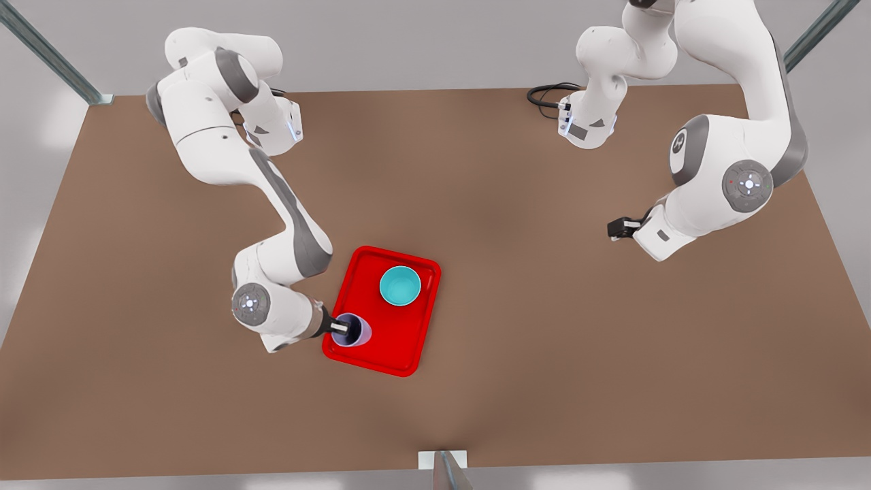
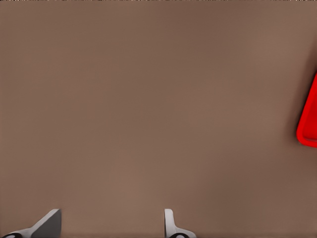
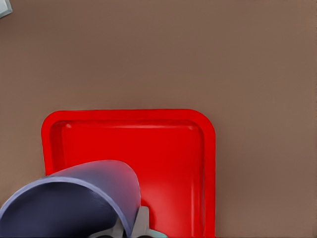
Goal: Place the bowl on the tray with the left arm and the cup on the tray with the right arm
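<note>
Brown tabletop (image 1: 544,306) carries the tray (image 1: 401,340), where, at its near corner, the right gripper (image 1: 342,329) pinches the cup (image 1: 354,330) by its rim, a tilted release risking a topple, while the bowl (image 1: 400,286) sits farther in and the left gripper (image 1: 616,229) waits spread, well away.
</note>
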You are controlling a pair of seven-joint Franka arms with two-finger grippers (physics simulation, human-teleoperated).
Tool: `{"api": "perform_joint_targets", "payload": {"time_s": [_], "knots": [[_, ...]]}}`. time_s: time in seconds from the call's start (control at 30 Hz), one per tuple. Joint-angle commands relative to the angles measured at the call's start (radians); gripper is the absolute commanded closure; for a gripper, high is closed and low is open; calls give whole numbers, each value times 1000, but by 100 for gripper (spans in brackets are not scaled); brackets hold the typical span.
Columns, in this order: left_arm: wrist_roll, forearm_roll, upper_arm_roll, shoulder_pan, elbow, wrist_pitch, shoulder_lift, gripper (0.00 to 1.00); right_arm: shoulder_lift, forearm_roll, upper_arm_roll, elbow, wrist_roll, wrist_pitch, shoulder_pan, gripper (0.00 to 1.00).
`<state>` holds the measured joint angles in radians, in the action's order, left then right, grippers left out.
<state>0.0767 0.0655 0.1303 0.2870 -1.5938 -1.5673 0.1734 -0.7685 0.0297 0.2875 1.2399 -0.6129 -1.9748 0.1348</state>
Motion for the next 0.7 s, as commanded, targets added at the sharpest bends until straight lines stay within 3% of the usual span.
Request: {"api": "perform_joint_targets", "payload": {"time_s": [0.0,0.57,0.63,0.67], "knots": [[0,0,0,0,0,0,0,0,-2,-16,-1,3,-2,-6,0,79],[0,2,0,0,2,-17,20,0,-32,-50,-1,67,9,-72,42,77],[2,2,0,0,2,-13,17,0,-34,-50,-1,75,10,-73,43,59],[0,-1,0,0,2,-14,17,0,-34,-48,-1,73,10,-73,42,25]]}}
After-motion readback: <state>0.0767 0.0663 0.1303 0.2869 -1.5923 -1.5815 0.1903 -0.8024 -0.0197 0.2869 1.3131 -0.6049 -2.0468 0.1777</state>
